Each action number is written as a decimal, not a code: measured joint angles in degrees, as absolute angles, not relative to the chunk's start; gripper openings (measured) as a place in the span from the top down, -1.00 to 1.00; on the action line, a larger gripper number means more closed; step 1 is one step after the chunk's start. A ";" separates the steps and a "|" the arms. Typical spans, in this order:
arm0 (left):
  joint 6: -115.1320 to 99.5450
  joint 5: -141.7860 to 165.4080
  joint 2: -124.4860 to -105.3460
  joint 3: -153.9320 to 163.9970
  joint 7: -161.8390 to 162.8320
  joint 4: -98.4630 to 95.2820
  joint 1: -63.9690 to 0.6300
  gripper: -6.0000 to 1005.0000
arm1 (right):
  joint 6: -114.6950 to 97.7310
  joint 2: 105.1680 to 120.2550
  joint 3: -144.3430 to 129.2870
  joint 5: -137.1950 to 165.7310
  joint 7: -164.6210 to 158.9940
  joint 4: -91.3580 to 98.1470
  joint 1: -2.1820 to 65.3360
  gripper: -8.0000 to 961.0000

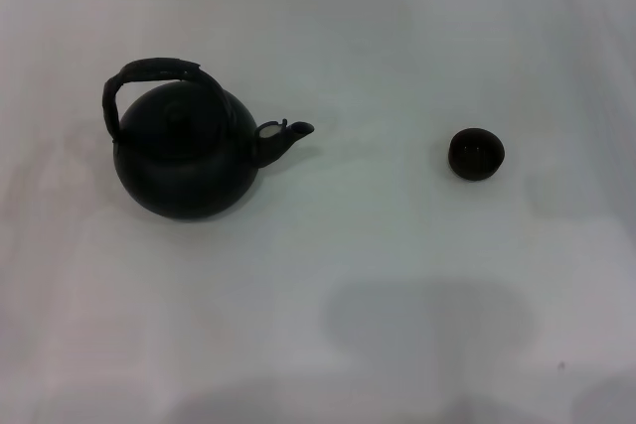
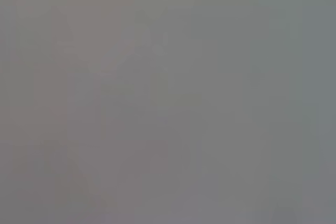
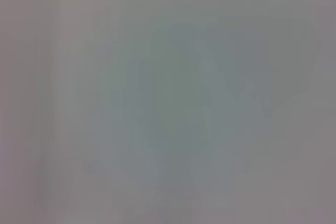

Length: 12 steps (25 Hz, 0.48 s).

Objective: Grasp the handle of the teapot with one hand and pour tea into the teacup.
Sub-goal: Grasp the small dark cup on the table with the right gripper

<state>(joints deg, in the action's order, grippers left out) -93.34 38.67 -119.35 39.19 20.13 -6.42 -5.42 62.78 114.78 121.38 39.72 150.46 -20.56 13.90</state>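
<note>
- Currently, the teapot (image 1: 184, 161) is being shown upright on the white table (image 1: 378, 285), on the robot's left side of the head view.
- Its handle (image 1: 149, 74) is being seen arched over the lid, leaning toward the far-left side of the pot, with nothing touching it.
- The lid knob (image 1: 177, 111) is being shown under the arch of the handle, dark against the dark body.
- The spout (image 1: 283, 136) is being pointed toward the robot's right, in the direction of the teacup (image 1: 476, 154).
- The teacup is being shown upright with its mouth open upward, on the right side of the table, well apart from the teapot and roughly level with the spout.
- Soft shadows (image 1: 427, 320) are being cast on the near part of the table.
- Neither the left gripper nor the right gripper is being shown in the head view; nothing is being grasped in that view.
- Only a plain grey field is being shown in both wrist views, so whether either gripper is released or clenched cannot be told.
</note>
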 joint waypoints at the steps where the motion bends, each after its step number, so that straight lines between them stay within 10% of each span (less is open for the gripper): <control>1: -93.34 38.67 -119.35 39.19 20.12 -6.41 -5.36 -0.24 | 62.78 114.78 121.38 39.72 150.46 -20.56 13.89 -0.78; 12: -93.34 38.67 -119.35 39.19 20.13 -6.28 -5.19 -0.24 | 63.04 114.78 121.38 39.72 150.40 -20.56 13.91 -0.78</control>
<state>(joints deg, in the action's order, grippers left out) -93.34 38.67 -119.35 39.19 20.13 -6.28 -5.19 63.04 114.78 121.38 39.72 150.40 -20.56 13.91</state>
